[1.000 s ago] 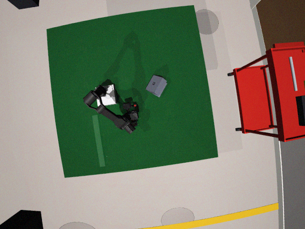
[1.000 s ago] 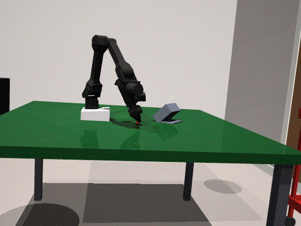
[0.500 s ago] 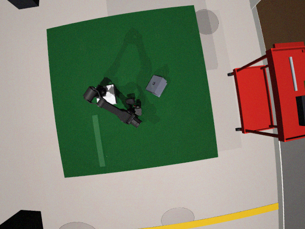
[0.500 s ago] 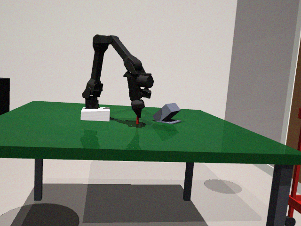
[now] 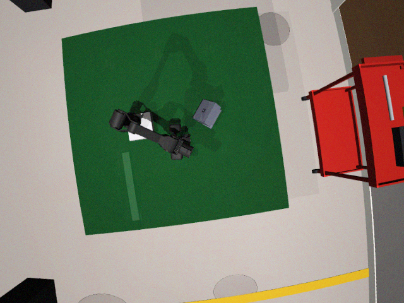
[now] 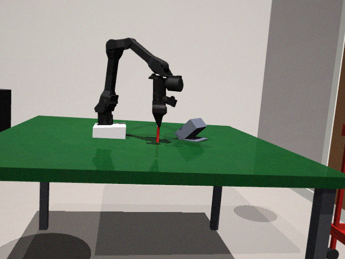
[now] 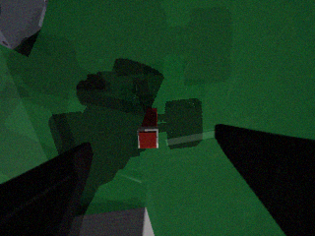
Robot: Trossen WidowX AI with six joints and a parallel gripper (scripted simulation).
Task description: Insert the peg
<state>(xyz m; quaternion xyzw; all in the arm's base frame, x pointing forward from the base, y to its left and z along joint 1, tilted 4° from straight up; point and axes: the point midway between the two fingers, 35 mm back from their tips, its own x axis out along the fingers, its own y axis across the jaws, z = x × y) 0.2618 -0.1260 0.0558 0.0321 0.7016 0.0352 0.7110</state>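
The red square peg [image 6: 158, 135] [image 7: 148, 140] stands upright on the table; its top has a pale rim. In the top view the arm hides it. My gripper [image 6: 158, 126] [image 7: 155, 139] points straight down, open and empty. Its fingertips are at about the height of the peg's top in the exterior view, and in the wrist view one finger is on each side of the peg, apart from it. The grey sloped panel [image 5: 212, 114] [image 6: 191, 128] [image 7: 20, 22] stands beyond the peg. Its small dark rectangular hole [image 5: 203, 110] shows in the top view.
The white base block [image 5: 147, 124] [image 6: 109, 131] under the arm stands to the left of the peg in the exterior view. The green table [image 5: 212, 182] [image 6: 222, 158] carries everything. A red cart [image 5: 338, 130] stands on the floor to the right, off the table.
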